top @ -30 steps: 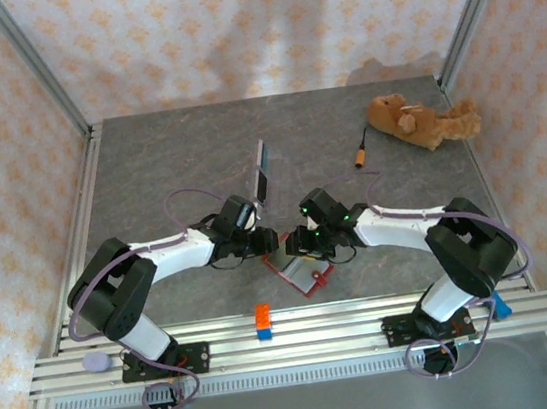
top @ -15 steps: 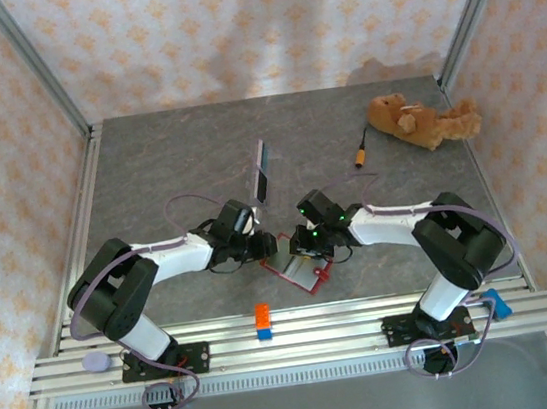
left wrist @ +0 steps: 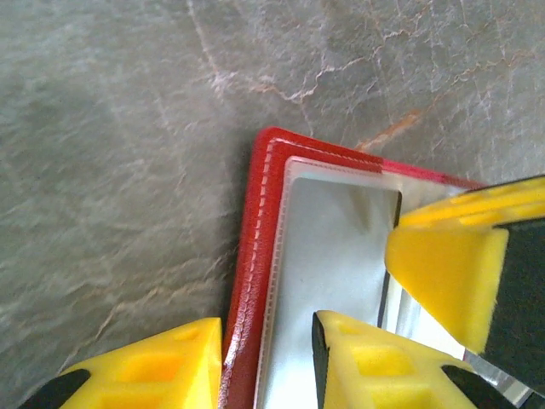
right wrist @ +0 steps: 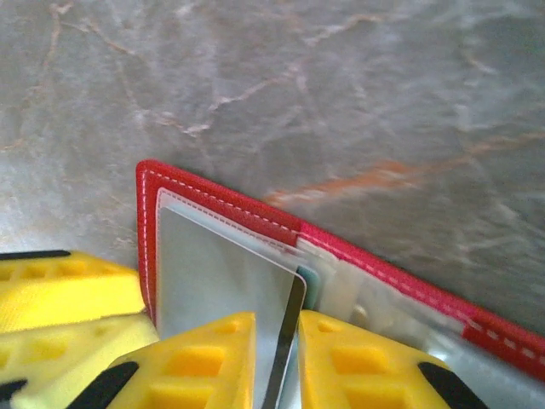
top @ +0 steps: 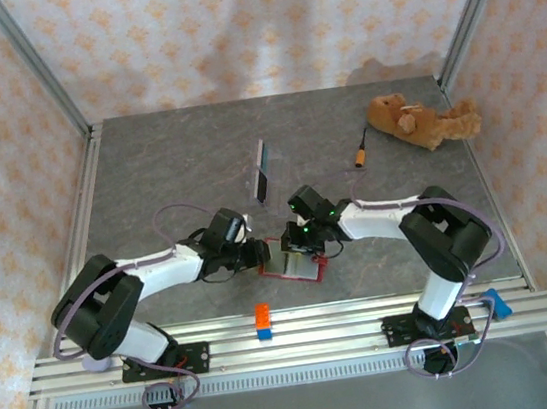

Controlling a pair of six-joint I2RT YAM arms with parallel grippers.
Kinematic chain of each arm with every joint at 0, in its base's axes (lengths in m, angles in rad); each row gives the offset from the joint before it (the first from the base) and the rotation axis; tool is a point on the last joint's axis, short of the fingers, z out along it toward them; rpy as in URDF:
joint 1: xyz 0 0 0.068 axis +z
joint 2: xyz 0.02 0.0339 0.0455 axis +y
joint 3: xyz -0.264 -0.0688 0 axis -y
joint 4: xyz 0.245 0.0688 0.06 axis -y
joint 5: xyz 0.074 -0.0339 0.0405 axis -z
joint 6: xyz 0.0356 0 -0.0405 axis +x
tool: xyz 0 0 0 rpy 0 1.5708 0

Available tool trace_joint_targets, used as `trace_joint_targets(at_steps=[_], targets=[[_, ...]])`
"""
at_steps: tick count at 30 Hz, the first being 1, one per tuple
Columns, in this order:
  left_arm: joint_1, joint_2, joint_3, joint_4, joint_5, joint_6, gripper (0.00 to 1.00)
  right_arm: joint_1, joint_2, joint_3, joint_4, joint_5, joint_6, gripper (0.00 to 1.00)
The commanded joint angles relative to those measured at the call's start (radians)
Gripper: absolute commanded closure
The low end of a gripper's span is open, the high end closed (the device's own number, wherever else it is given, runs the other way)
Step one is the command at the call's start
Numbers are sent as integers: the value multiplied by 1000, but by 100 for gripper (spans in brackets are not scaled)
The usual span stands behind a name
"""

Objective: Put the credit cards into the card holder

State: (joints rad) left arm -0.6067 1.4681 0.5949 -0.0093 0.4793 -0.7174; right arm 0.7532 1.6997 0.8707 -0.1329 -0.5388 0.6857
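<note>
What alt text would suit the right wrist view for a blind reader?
The right gripper is part open over a thin card lying flat in the open red card holder, which lies on a grey marbled table. A teal card corner peeks from a clear pocket.

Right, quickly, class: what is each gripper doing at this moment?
Left gripper: part open, astride the edge of the red wallet.
Right gripper: part open over a thin card, lying flat in the open wallet.

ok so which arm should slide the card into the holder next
Right. The right gripper is part open over a card lying flat in the open card holder, while the left gripper straddles its red edge, likely steadying it.
</note>
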Motion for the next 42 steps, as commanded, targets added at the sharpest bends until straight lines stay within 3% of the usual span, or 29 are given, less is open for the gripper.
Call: trace_joint_targets(at_steps=[1,8,15,20,27,34,42], targets=[[0,-75,-14,-82,-55,-12,68,30,31,57,26,-31,-42,79],[33,-228,-40,-209,-129,-30,68,62,83,116,8,-42,-57,78],[87,-350,-46,-327,-166,-22,65,63,30,178,-190,62,-135,70],[87,-368,-15,-344,-144,11,60,62,-47,155,-295,148,-149,61],[80,-380,-2,-271,-99,22,59,62,-92,60,-300,202,-128,59],[59,-381,56,-283,-115,41,59,63,-157,93,-386,326,-163,59],[52,-364,198,-369,-210,110,57,63,-222,255,-509,611,-275,51]])
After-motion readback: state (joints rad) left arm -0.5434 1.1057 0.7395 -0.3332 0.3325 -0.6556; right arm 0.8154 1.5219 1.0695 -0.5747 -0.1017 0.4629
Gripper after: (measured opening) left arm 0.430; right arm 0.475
